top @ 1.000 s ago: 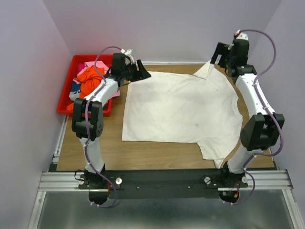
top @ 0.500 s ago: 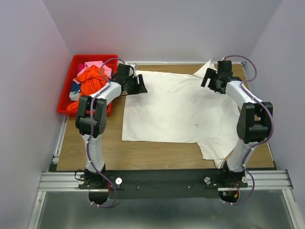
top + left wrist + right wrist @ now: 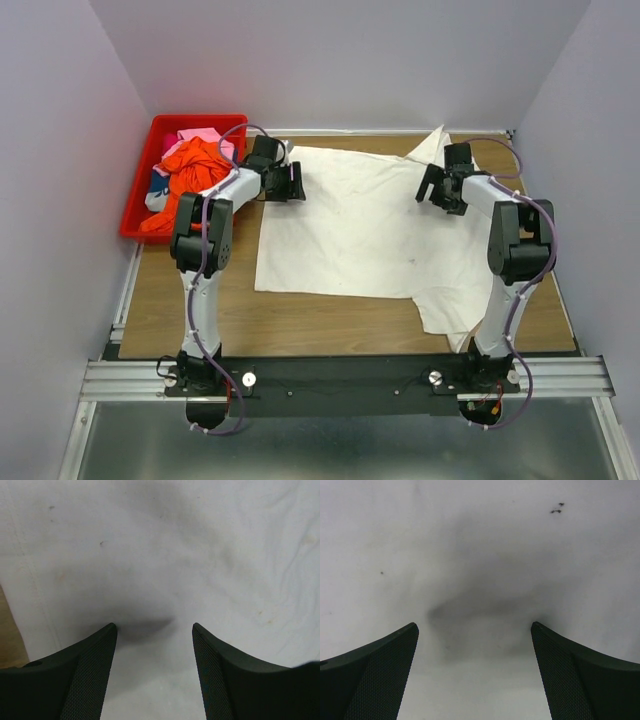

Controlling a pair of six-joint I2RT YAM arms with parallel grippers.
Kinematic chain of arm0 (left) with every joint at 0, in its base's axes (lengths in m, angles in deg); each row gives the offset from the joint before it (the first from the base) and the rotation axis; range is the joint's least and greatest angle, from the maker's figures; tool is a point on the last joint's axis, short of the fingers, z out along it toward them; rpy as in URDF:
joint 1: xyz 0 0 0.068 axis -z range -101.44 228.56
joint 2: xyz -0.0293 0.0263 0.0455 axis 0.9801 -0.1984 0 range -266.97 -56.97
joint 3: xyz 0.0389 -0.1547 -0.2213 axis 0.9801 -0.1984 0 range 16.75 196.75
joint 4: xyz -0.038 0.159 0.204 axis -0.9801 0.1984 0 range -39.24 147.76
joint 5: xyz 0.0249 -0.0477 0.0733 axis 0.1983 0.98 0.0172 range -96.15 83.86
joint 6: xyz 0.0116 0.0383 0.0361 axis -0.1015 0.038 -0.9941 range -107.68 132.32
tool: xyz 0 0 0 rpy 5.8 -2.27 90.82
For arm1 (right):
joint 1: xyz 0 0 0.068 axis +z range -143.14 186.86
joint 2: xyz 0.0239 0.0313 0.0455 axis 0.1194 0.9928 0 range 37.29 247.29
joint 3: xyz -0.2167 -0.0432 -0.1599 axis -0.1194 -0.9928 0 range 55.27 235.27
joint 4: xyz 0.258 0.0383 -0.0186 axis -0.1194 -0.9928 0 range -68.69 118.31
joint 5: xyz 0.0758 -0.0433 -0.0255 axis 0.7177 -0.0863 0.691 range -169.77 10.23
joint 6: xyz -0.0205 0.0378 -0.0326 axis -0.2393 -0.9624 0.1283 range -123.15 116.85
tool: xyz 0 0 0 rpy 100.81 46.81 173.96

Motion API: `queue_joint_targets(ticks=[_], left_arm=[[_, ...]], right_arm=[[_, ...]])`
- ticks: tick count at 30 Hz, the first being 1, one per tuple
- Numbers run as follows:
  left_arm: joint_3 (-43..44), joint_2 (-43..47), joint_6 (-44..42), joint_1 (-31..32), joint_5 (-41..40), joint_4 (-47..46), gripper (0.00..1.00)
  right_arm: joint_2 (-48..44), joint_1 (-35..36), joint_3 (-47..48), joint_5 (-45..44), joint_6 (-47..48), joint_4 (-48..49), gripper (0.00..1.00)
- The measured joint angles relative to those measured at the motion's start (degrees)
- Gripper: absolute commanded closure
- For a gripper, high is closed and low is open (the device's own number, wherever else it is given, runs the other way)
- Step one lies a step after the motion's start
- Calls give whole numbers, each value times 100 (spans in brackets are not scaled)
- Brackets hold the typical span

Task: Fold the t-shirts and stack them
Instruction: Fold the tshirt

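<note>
Right, over on the left the red bin [image 3: 195,120] holds the orange, pink and patterned shirts [image 3: 190,165], apparently waiting their turn. The left gripper [image 3: 292,184] hangs partly open over the far left edge of the white t-shirt [image 3: 370,230], gripping nothing. That shirt lies flat across the table [image 3: 330,320], likely spread for folding. The right gripper [image 3: 438,195], jaws fully apart and empty, hovers above the cloth near the far right sleeve.

White t-shirt [image 3: 370,225] lies spread flat; orange-red shirt [image 3: 190,165], pink shirt [image 3: 205,135], blue-patterned shirt [image 3: 158,186] heaped crumpled far left.
</note>
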Motion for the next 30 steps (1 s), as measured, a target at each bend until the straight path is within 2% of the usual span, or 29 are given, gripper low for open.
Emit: queue_joint_targets(ticks=[7,14,20,24,30], left_arm=[[925,-597,-120,-15,-120,136,29],[2398,-1467,-234,-107,-155,518,29],[3335,-2024,-328,-227,-109,660,29],[3617,-2181,-382,-267,9,660,29],[3480,-2015,-496,-286,133,525,29]], right_arm=[[404,-2,496,-131,-2,70,0],[1180,-39,1613,-146,2,120,0],[1849,-85,2660,17,13,98,0],[2083,-87,3053,199,35,50,0],[2131,-98,3265,560,109,-57,0]])
